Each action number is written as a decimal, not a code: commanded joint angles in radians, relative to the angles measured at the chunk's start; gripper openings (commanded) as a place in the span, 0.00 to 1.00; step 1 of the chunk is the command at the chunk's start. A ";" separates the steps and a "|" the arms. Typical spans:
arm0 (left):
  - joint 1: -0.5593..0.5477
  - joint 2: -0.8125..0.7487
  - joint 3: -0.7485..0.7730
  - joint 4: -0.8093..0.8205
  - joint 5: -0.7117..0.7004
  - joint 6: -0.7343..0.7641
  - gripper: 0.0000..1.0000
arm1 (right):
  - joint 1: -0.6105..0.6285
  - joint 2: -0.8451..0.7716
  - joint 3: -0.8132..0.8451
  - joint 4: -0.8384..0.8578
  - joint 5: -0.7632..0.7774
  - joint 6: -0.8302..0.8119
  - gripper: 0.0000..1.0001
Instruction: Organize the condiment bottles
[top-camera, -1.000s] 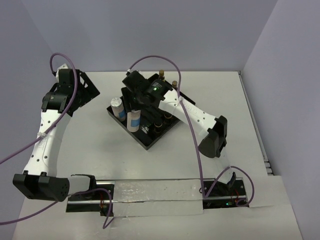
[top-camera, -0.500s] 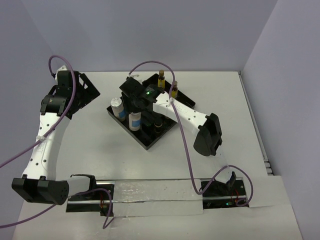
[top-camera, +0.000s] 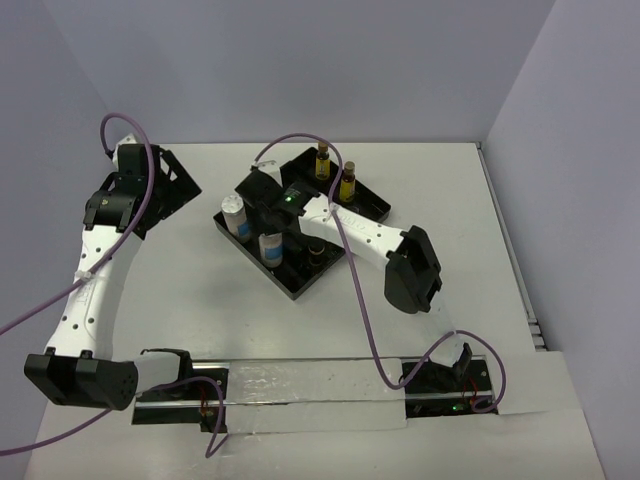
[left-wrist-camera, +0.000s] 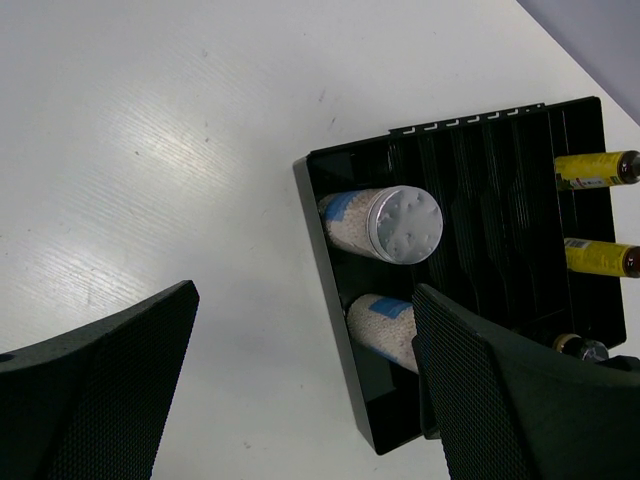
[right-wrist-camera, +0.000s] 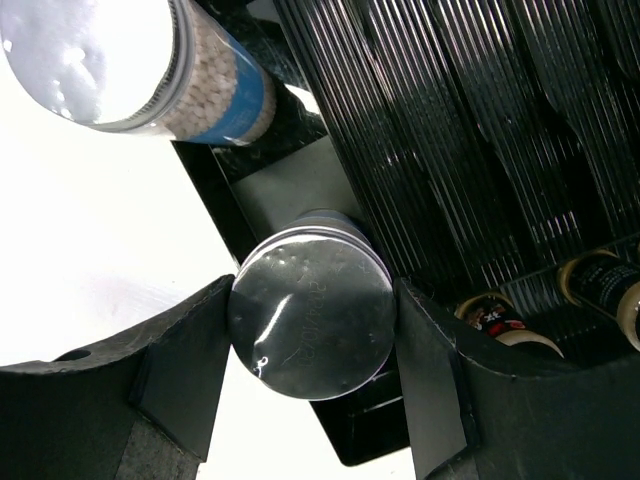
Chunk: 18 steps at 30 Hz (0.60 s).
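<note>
Right gripper (right-wrist-camera: 310, 372) pinches white-lidded bottle (right-wrist-camera: 310, 318) by its sides, at near-left edge of black tray (right-wrist-camera: 450, 150). Likely rigid, light, smooth-walled; best gripped just below lid. Left gripper (left-wrist-camera: 300, 395) spread wide, empty.

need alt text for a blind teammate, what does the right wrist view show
The right hand grips a silver-lidded bottle between its two black fingers, at the edge of a black ridged tray. A blue-labelled bottle stands beside it, upper left; two small dark bottles show at lower right.
</note>
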 joint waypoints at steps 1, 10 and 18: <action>0.007 -0.015 0.018 0.024 -0.025 0.004 0.96 | 0.015 -0.030 -0.024 0.075 0.020 0.001 0.53; 0.007 -0.022 0.025 0.008 -0.061 0.012 0.96 | 0.022 -0.115 0.028 0.035 0.037 -0.014 1.00; 0.007 -0.027 0.041 0.001 -0.083 0.012 0.96 | 0.014 -0.348 -0.030 0.053 0.190 -0.026 1.00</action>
